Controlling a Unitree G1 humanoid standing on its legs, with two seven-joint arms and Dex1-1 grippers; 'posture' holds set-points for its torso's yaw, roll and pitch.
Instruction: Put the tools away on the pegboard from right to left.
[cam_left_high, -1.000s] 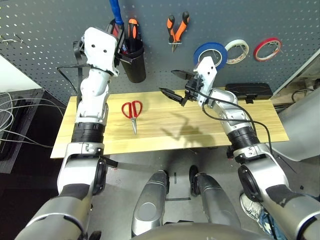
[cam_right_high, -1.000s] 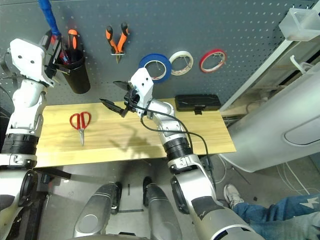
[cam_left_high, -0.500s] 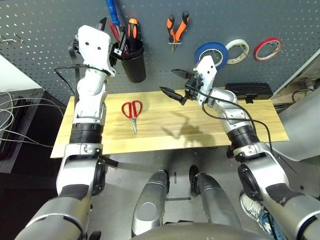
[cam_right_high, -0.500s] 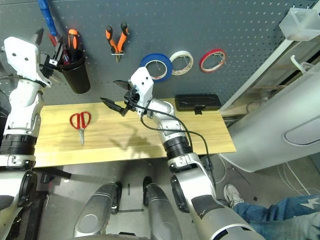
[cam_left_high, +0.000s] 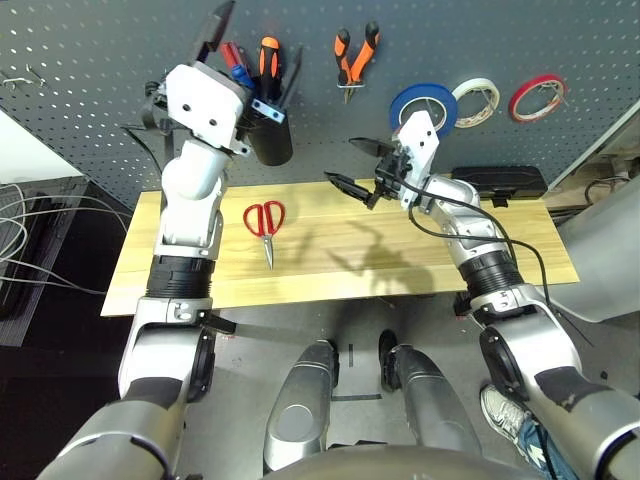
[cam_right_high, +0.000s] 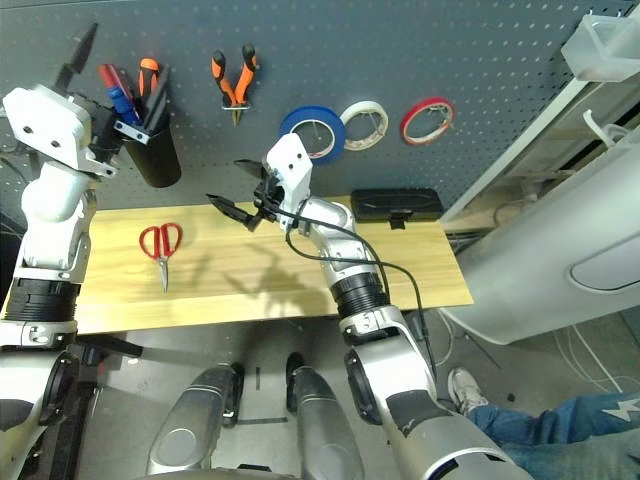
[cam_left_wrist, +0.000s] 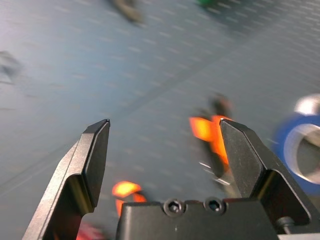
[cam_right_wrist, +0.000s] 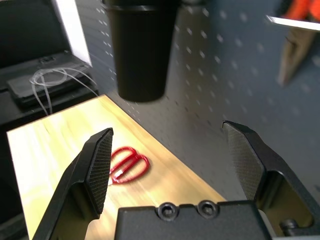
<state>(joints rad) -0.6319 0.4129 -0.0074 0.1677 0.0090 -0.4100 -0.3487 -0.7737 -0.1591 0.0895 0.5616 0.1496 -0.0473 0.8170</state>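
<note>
Pale wood forms the tabletop (cam_left_high: 420, 255), with the dark grey pegboard (cam_left_high: 120, 60) behind it. Nearest, the red-handled scissors (cam_left_high: 266, 226) are seen flat on the wood, left of centre, long axis running near to far, red loops toward the board and steel tips toward the robot. Above the table's middle the right gripper (cam_left_high: 352, 164) is held wide open and empty. Farther back, the left gripper (cam_left_high: 250, 52) is spread wide, empty, raised by the black cup (cam_left_high: 271, 138) (holding the blue-handled screwdriver (cam_right_high: 118, 101)). Orange-and-black-handled pliers (cam_left_high: 353, 56) and the blue tape roll (cam_left_high: 422, 103) hang on hooks.
</note>
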